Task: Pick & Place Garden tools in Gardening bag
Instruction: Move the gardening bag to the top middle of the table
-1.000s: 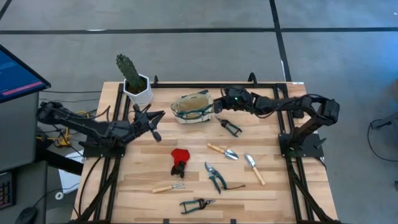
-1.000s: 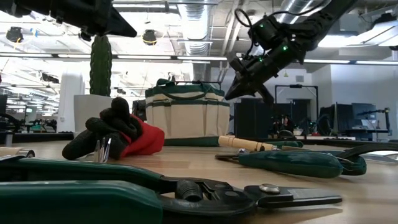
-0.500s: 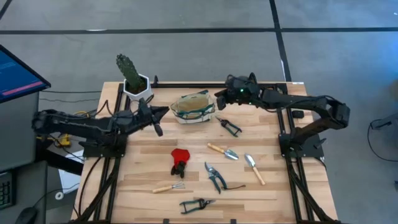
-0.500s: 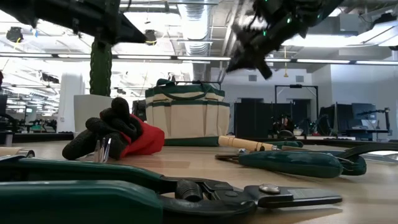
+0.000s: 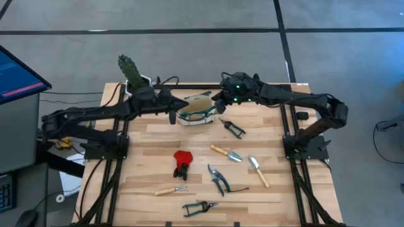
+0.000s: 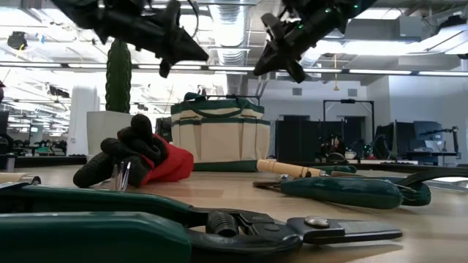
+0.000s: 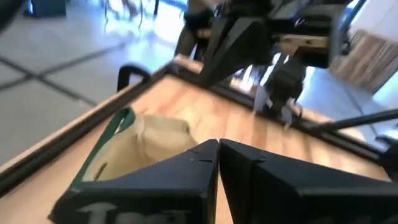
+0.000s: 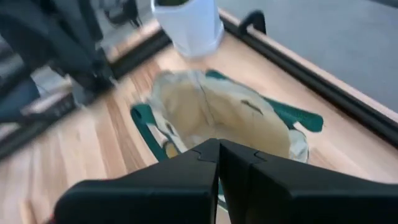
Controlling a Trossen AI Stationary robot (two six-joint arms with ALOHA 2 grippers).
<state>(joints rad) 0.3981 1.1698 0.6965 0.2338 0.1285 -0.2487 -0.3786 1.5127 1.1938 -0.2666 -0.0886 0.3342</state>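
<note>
wooden table (image 5: 271,195) carries the work. gardening bag (image 5: 195,108) stands at the far edge, mouth up, between both arms, presumably so either can drop into it. garden tools (image 5: 218,179) lie scattered nearer, none in the bag. left gripper (image 5: 172,108) and right gripper (image 5: 219,101) hover beside the bag's rim, fingers pressed together, holding nothing. bag interior is partly hidden; its contents cannot be told.

Grey floor (image 5: 189,57) with dark seams is surrounding the wooden table (image 5: 145,170). A blue screen (image 5: 16,79) is glowing at left. Ceiling light strips (image 6: 409,71) are shining over dark cabinets (image 6: 296,139).
</note>
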